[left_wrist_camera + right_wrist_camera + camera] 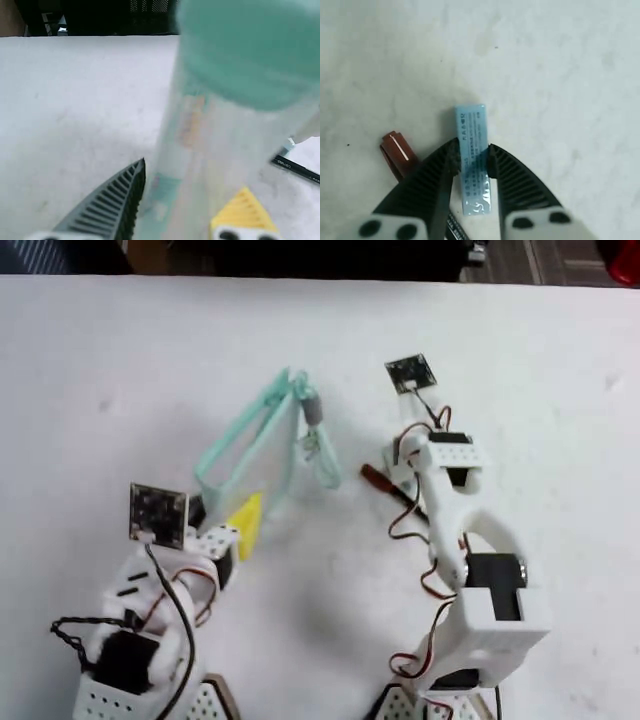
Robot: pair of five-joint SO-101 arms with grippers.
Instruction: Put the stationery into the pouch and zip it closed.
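Right gripper drawn narrow onto a small pale-blue rectangular eraser in a glossy printed sleeve, black ribbed jaws across its short width at about mid-length. Looks light and stiff, though probably slick in that sleeve, so best gripped on the long sides as here, not by a corner. Long axis running straight out from between the jaws, free end pointing away from the wrist over the white bench; cannot tell whether lifted or touching. Just beside it, a red-brown marker, lying flat and slanted, likely light, rigid and prone to rolling; best taken mid-barrel, across the barrel. Farther out, left gripper closed on the wall of a clear plastic pouch with teal edging, near one end. Stands on edge with its mouth gaping upward, long axis leading away from that gripper to the grey zip pull at the far end. Probably soft and floppy, so needs holding during loading.
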